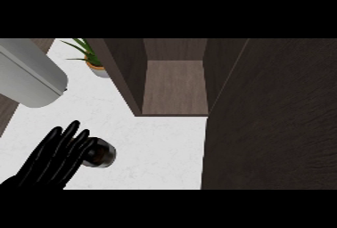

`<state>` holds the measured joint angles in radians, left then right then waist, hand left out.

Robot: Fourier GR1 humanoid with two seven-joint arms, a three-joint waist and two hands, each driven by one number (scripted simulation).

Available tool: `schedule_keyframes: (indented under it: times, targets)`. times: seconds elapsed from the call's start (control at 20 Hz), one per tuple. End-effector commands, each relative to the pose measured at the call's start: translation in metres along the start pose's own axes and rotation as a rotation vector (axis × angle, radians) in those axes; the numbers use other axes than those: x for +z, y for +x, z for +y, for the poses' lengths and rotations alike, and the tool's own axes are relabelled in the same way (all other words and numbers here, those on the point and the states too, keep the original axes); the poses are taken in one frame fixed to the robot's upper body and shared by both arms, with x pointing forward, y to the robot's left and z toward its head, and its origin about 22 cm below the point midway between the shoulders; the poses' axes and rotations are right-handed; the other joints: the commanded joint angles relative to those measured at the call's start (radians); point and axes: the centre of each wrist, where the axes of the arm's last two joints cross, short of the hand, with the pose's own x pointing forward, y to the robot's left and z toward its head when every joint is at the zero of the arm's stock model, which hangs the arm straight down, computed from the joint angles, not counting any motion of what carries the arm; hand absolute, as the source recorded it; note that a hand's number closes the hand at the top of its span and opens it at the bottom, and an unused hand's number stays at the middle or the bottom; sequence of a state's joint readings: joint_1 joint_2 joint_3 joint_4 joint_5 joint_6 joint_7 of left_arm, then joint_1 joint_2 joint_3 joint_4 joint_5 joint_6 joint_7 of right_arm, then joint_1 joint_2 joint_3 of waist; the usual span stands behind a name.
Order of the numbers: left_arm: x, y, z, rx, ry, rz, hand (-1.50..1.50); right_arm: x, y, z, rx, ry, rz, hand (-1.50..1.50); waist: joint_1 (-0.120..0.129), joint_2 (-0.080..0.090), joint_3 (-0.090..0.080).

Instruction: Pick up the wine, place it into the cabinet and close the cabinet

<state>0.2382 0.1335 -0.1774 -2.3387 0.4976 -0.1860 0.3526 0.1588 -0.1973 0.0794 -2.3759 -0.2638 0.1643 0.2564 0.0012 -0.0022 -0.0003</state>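
At far left a grey appliance stands in the upper corner; the right hand is out of view, so I cannot tell how its fingers stand. Below it the left hand [49,162] comes up from the bottom edge, fingers straight and slightly apart, their tips touching or just beside the wine [100,152], which stands on the white counter [158,147] seen from nearly overhead, a dark round top. It seems not yet grasped, though the fingers hide its left side. To do this step well, the hand should slide further round the bottle, thumb on one side and fingers on the other, before curling, then lift straight up so the bottle stays upright. A plant [92,60] sits behind. Right of it the cabinet [174,84] stands open, its shelf bare, well apart from the wine. Its door [273,116] fills the right side, swung toward the viewer
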Motion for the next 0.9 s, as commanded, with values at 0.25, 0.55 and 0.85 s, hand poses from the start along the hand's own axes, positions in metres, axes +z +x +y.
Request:
schedule_keyframes:
  times: [0.25,0.55,0.85]
  targets:
    - [0.004,0.028,-0.033,0.050,0.000,-0.061,-1.50,-0.004,0.023,0.000,-0.005,0.028,-0.008,-1.50,0.002,0.000,0.001]
    - [0.017,0.051,-0.030,0.041,0.036,-0.047,-1.50,-0.002,0.028,0.013,-0.013,-0.005,-0.010,-1.50,0.005,-0.003,0.001]
    - [-0.001,0.053,-0.007,0.007,0.092,-0.036,-1.50,-0.003,0.031,0.009,-0.005,0.006,0.023,-1.50,-0.003,0.000,0.000]
